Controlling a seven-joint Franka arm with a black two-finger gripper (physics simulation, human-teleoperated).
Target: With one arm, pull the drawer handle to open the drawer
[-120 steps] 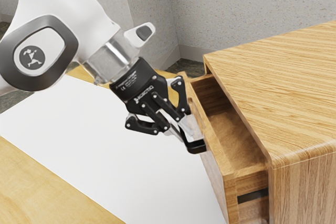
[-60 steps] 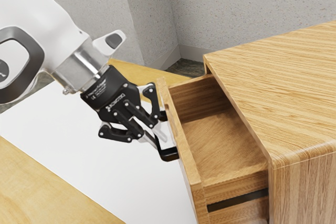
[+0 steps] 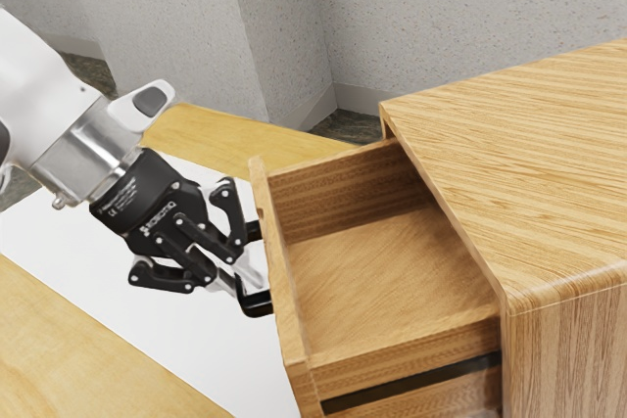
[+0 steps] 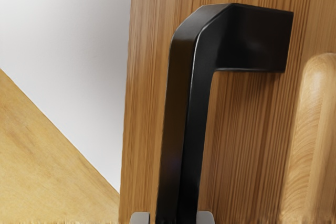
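Note:
The wooden cabinet stands at the exterior view's right. Its top drawer is pulled well out, and its bare wooden floor shows inside. A black bar handle is fixed to the drawer front. My black gripper comes in from the exterior view's left and is shut on that handle, one finger on each side of the bar. In the wrist view the handle runs straight away from my hand and bends onto the drawer front.
A white mat covers the wooden table under my arm. A black rail runs along the open drawer's side. Grey walls and a pillar stand behind.
My gripper has moved toward the exterior view's left and down with the handle in it. The drawer has slid much farther out of the cabinet.

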